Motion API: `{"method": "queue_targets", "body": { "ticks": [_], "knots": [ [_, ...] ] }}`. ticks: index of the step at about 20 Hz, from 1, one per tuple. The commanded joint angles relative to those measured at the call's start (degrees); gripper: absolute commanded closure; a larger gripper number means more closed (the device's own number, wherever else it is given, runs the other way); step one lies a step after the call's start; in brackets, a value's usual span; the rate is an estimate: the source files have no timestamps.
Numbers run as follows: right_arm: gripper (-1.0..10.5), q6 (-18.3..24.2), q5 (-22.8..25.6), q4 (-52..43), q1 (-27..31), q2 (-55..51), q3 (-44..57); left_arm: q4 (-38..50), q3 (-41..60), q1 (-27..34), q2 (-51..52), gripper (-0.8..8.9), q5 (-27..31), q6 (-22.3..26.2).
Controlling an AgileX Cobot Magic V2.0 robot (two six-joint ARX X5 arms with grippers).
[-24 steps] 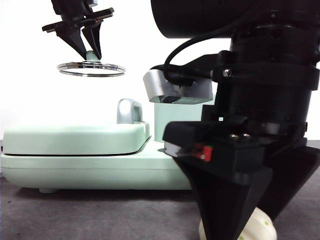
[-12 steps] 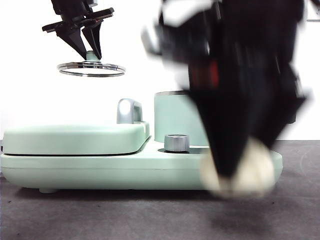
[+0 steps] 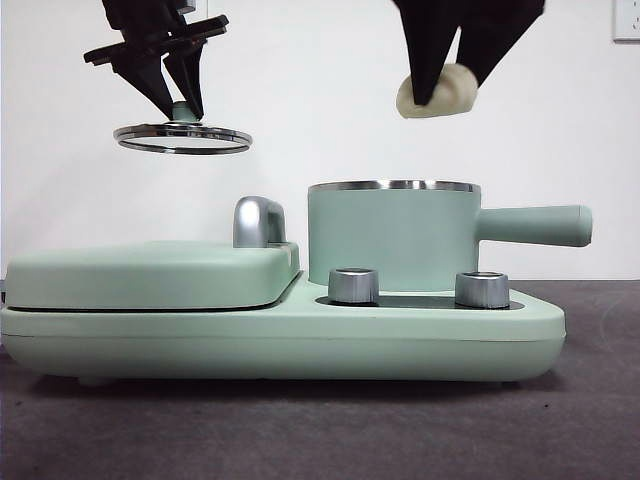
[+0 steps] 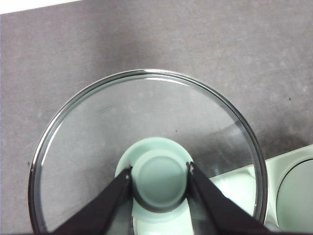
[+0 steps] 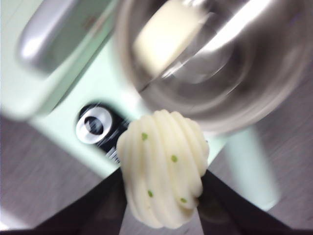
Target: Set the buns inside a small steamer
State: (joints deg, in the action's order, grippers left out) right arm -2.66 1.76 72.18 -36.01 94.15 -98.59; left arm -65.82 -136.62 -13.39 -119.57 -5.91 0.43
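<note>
two buns: right gripper [image 3: 443,88] is clamped on the ridged bun [image 5: 164,166] high over the open small steamer [image 3: 392,236], and a second bun [image 5: 166,34], blurry, looks already inside. left gripper [image 3: 172,100] pinches the one lid [image 3: 182,138] by its knob, held up in the air over the griddle side.

ridged bun [image 3: 437,92] aloft over open steamer [image 3: 392,236], smooth bun [image 5: 164,32] inside

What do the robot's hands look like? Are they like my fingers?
Not quite. Each hand, the left gripper and the right gripper, has just two fingers. They are plain black, wide at the top and narrowing to pointed tips, like beaks. The left one hangs from flat black plates. No markings or cables show on them.
</note>
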Motion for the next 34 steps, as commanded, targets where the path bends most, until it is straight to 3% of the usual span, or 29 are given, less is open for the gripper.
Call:
{"method": "queue_targets", "body": {
  "ticks": [1, 4, 11, 15, 22, 26, 34],
  "knots": [
    [7.6, 4.0, 0.1, 1.5, 1.7, 6.2, -7.5, 1.2, -2.5, -0.2, -0.4, 7.98, -0.1, 0.0],
    [7.6, 4.7, 0.2, 3.1, 3.4, 12.7, -12.9, 1.2, -2.5, -0.2, -0.4, 7.98, -0.1, 0.0],
    [7.6, 4.1, -0.6, 1.4, 7.0, 20.6, -13.2, 1.2, -2.5, -0.2, -0.4, 7.98, -0.1, 0.0],
    [7.6, 3.8, -3.1, 1.0, 7.6, 22.7, -13.2, 1.3, -2.5, -0.2, -0.4, 7.98, -0.1, 0.0],
    [7.5, 3.7, -3.3, 0.4, 7.6, 23.3, -13.2, 1.3, -2.5, -0.2, -0.5, 7.98, -0.1, 0.0],
    [5.9, 3.5, -3.3, 0.1, 7.6, 23.3, -13.2, 1.3, -2.5, -0.2, -0.5, 7.98, -0.1, 0.0],
    [5.9, 3.3, -3.1, 3.1, 7.6, 22.9, -16.2, 1.6, -2.5, -0.2, -0.5, 7.98, -0.1, 0.0]
  ]
}}
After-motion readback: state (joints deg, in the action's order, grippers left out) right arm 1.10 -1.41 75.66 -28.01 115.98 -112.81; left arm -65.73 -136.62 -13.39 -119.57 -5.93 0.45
